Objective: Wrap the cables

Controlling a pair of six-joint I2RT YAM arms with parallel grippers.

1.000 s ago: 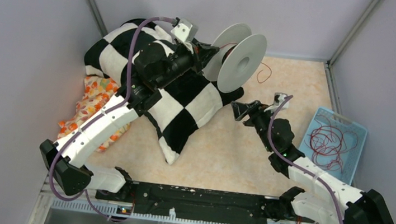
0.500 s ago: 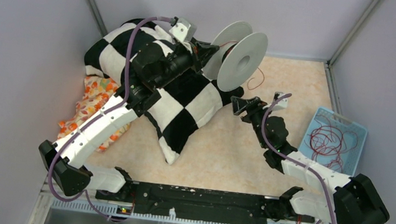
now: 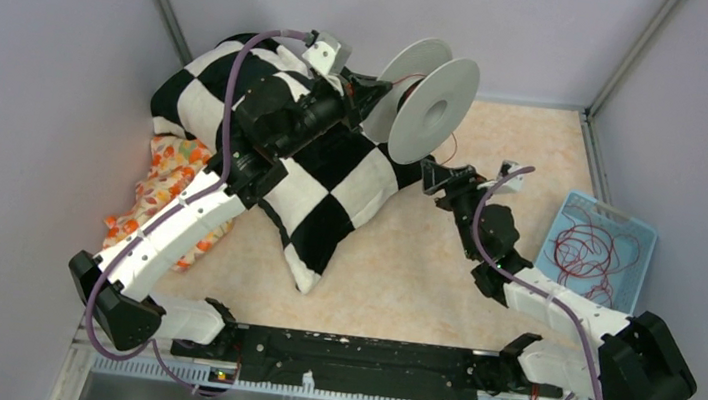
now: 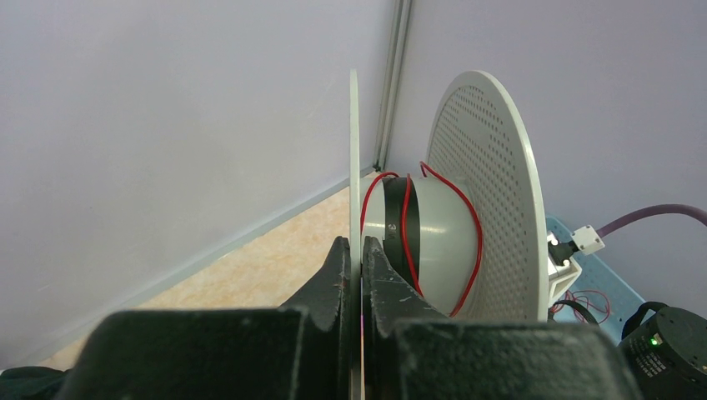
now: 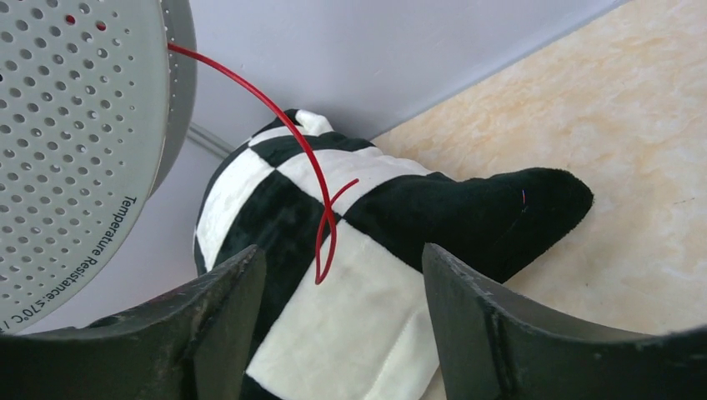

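My left gripper [image 3: 375, 90] is shut on the near flange of a grey spool [image 3: 428, 108] and holds it up at the back of the table; in the left wrist view its jaws [image 4: 360, 267] pinch the thin flange. A thin red cable [image 4: 406, 229] is looped loosely round the spool's hub. Its free end [image 5: 325, 237] hangs from the spool [image 5: 75, 142], folded into a small loop between my right gripper's open jaws [image 5: 342, 275] without touching them. My right gripper [image 3: 436, 177] sits just below the spool. More red cables [image 3: 587, 255] lie tangled in a blue basket [image 3: 634, 232].
A black-and-white checkered cushion [image 3: 327, 182] lies under my left arm, over an orange-patterned cloth [image 3: 167, 174]. Grey walls close in the back and sides. The blue basket stands at the right wall. The table [image 3: 392, 275] is peach marbled.
My right gripper has moved up only slightly, still just under the spool. The loose cable end that lay out to the right now hangs by it. The left arm holds still.
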